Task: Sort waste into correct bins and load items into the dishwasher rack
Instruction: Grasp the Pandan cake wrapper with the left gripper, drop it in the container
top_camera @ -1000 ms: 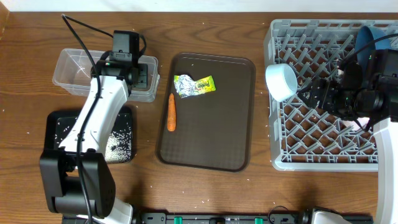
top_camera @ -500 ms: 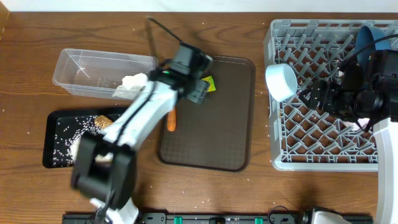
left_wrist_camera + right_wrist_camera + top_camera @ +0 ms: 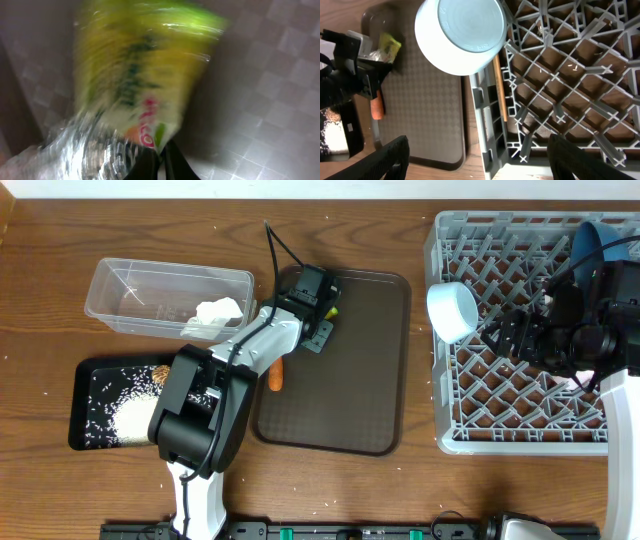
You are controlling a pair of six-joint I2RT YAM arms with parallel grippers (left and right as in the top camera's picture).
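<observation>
Left wrist view showed the left fingers pressed together on the lower edge of the foil wrapper, at 11 o'clock on the serving tray. So thin a pinch could slip on lifting. The right fingers stood spread, empty.

Brown wooden table. Far left: clear tub. Near left: black tray, just apart from tub. Middle: dark brown serving tray, its far-left corner just beside tub's right end. Right: big grey rack.
</observation>
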